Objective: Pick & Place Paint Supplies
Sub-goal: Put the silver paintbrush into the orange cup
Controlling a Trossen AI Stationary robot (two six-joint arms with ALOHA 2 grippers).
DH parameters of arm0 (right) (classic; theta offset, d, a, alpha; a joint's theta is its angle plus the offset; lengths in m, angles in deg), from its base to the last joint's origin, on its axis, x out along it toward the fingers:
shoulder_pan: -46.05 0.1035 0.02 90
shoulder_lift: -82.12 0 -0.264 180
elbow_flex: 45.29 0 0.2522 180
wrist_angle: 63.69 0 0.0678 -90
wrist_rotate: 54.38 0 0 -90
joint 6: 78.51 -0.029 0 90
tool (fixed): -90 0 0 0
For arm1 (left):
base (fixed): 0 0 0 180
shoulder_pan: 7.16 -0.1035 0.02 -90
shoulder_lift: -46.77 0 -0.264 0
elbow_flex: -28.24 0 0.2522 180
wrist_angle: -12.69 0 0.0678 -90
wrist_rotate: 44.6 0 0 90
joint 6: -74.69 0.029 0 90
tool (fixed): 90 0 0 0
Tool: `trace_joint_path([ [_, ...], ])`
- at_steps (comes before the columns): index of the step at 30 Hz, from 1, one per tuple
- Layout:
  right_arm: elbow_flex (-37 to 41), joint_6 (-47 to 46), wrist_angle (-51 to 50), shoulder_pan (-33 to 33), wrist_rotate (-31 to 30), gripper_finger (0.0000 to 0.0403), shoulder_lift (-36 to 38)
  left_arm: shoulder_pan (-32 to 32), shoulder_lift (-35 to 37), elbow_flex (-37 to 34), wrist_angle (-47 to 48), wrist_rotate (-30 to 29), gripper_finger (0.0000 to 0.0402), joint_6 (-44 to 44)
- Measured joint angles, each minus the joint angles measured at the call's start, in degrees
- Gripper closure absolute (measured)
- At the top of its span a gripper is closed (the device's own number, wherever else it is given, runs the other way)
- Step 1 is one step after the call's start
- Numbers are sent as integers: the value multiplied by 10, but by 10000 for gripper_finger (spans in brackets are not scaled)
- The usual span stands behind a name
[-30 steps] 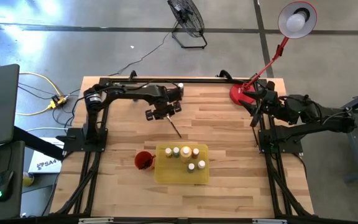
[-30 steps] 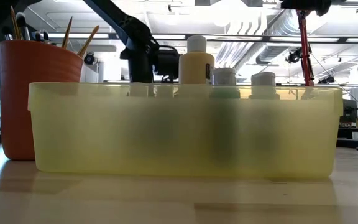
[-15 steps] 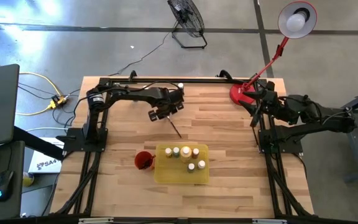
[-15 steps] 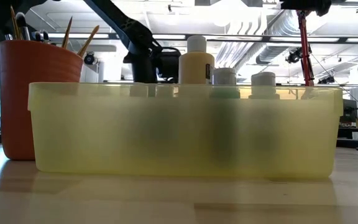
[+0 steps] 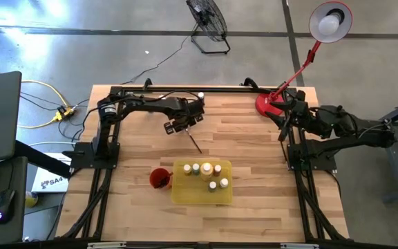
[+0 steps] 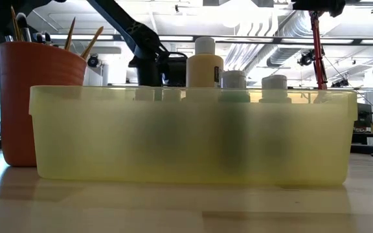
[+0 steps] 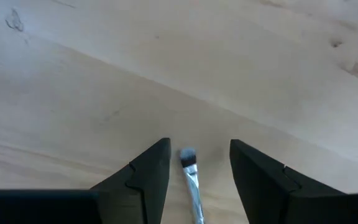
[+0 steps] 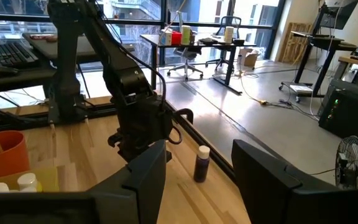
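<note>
A thin dark paintbrush (image 5: 194, 143) lies flat on the wooden table, its bristle head (image 7: 188, 154) toward my left gripper. My left gripper (image 7: 197, 146) points down just over that end, open, with one finger on either side of the brush and apart from it; in the high view the left gripper (image 5: 179, 128) is at the table's middle far part. Several pale-capped paint bottles (image 5: 206, 171) stand in the yellow tray (image 5: 188, 195). One dark bottle (image 8: 201, 163) stands alone near the far edge. My right gripper (image 8: 197, 149) waits open and raised at the right edge.
A red cup (image 5: 159, 178) holding several brushes stands just left of the tray. The red lamp's base (image 5: 267, 104) sits at the far right corner. Bare wood lies between the brush and the tray and along the near edge.
My left gripper has rolled a little at the wrist above the paintbrush's bristle end. Its fingers stay the same width apart, and the brush has not moved.
</note>
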Motion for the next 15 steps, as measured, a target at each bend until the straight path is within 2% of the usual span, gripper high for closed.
trace_joint_path([
  [15,0,0,-2,0,0,229,0,12,-14,1,1,5,237,-31],
])
